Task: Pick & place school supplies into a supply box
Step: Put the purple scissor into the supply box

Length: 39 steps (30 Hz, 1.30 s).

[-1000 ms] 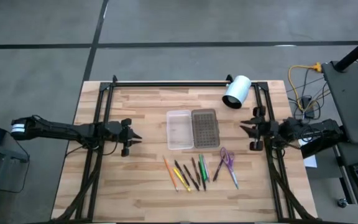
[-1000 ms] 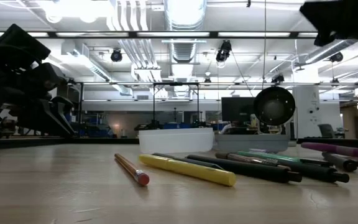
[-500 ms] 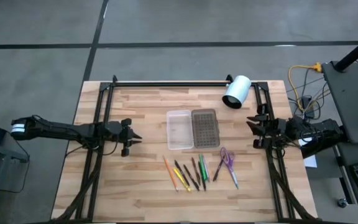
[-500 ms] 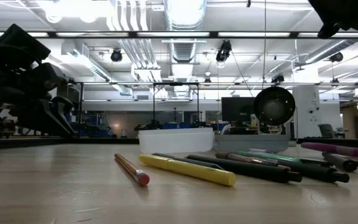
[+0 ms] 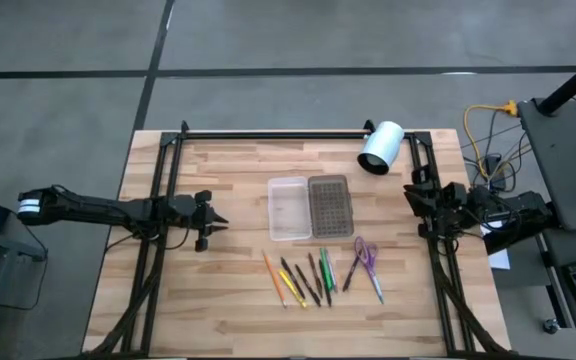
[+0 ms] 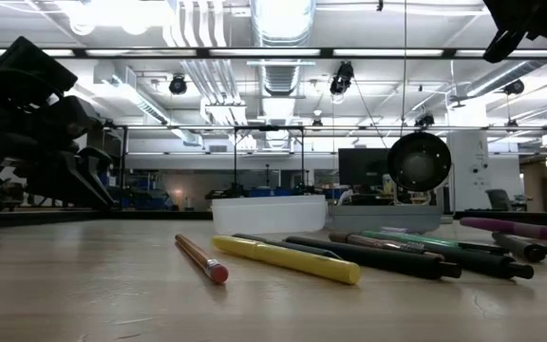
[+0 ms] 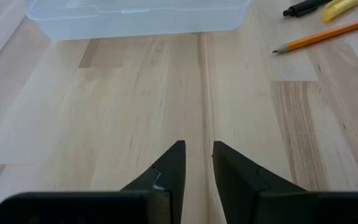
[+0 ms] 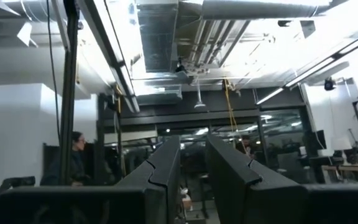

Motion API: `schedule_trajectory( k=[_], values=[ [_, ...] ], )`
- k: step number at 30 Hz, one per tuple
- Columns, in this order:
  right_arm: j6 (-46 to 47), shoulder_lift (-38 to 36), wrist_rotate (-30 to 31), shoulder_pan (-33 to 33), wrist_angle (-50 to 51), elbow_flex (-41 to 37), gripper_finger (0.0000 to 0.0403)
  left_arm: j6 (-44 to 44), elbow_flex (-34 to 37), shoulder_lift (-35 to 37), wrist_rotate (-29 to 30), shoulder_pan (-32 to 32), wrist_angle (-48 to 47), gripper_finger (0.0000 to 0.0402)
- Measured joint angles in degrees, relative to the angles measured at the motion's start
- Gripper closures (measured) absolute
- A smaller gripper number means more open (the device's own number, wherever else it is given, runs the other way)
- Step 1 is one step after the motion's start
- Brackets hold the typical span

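Note:
The school supplies lie flat on the wooden table near its front. They are several pens and pencils (image 5: 303,278) side by side, with the purple-handled scissors (image 5: 365,257) to their right. The supply box (image 5: 310,207) lies open behind them, clear tray (image 5: 289,208) on the left and grey ribbed lid (image 5: 330,206) on the right. My left gripper (image 5: 223,220) hovers low at the table's left, pointing at the tray (image 7: 135,15). Its fingers (image 7: 197,146) stand slightly open around nothing. My right gripper (image 5: 411,190) is at the right edge, tipped up toward the ceiling. It is slightly open (image 8: 192,140) and holds nothing.
A white cylinder (image 5: 380,147) lies on its side at the far right corner. A black metal frame (image 5: 268,133) runs along the far edge and down both sides. Bare wood lies between my left gripper and the box. An orange pencil (image 7: 325,34) shows beyond my left fingers.
My right gripper has drawn back a little toward the table's right edge. It has tipped upward and rolled, rising toward the top of the low view. Nothing else has moved.

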State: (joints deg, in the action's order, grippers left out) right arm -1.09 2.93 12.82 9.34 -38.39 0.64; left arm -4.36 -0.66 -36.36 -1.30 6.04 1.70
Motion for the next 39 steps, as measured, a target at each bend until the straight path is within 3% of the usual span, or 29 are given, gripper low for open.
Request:
schedule_trajectory(
  k=[9,17,22,30,39],
  values=[
    [1.43,5.75,0.03,0.00,-5.70,0.22,0.0335,0.00,0.01,0.00,0.00,-0.01,0.00,0.0335],
    [0.27,20.02,0.10,0.04,-0.96,8.57,0.0335,0.00,0.00,0.00,0.00,-0.02,-0.01,0.0335],
    [2.54,28.56,0.22,0.04,13.71,17.37,0.0335,0.00,0.00,0.00,0.00,-0.02,0.00,0.0335],
    [14.46,41.51,0.99,0.07,49.04,32.52,0.0335,0.00,0.00,0.00,0.00,-0.01,0.01,0.0335],
    [29.64,53.21,2.04,0.87,71.67,37.25,0.0335,0.00,0.00,0.00,-0.01,-0.01,0.01,0.0335]
  ],
)
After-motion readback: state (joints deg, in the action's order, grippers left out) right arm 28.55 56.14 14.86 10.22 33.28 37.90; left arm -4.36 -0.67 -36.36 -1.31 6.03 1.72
